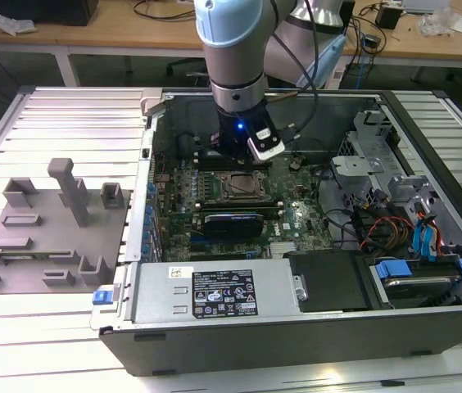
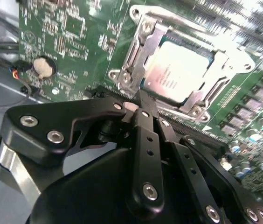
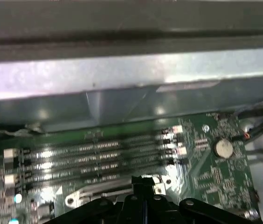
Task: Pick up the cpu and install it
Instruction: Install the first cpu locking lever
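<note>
**A:** What's the biggest thing there?

**B:** An open dark-grey metal computer case lying on a white slatted table. To the exterior view's left of it sits a flat grey holder plate with upright pegs and blocks.

**A:** And inside the case?

**B:** A green motherboard, with a long black expansion card on it. The pale blue and silver robot arm reaches down into the case over the board.

**A:** The gripper?

**B:** The black gripper hangs just above the board beside the dark metal square socket frame. In the second wrist view its fingers are drawn close together with nothing between them.

**A:** Where's the cpu?

**B:** The small flat square cpu with a shiny silver-white top lies seated in the socket frame, apart from the fingertips. A round silver coin battery sits on the board nearby.
</note>
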